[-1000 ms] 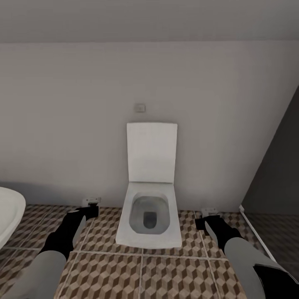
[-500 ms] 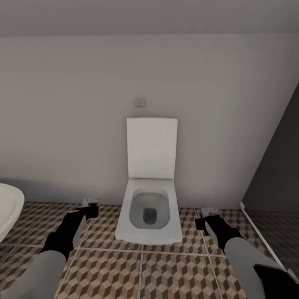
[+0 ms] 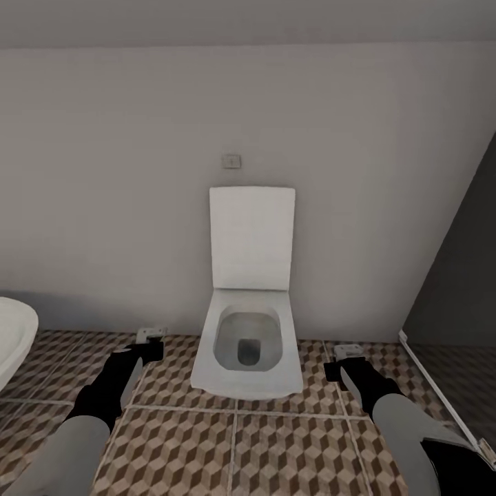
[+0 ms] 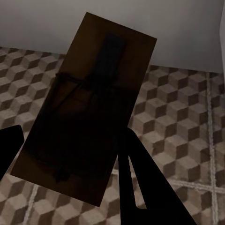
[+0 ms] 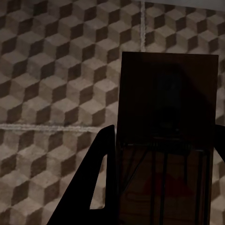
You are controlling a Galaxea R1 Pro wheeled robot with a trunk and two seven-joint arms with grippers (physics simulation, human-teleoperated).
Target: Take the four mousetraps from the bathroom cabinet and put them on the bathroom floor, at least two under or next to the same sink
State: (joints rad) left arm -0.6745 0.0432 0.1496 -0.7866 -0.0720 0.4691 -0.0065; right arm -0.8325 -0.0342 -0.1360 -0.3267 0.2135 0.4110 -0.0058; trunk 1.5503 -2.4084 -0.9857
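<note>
Each claw, left gripper (image 4: 70, 140) and right gripper (image 5: 161, 140), was clamped on a mousetrap (image 4: 86, 108) (image 5: 166, 136) above open bathroom floor (image 3: 234, 448), the toilet (image 3: 244, 344) between them.

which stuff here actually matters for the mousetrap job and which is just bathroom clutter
Part of the job:
- mousetrap between the left gripper fingers
- mousetrap between the right gripper fingers
- bathroom floor, cube-pattern tiles

Just there:
- toilet, lid up
- wall button above it
- white rounded fixture at the head view's left edge
- dark panel on the right
</note>
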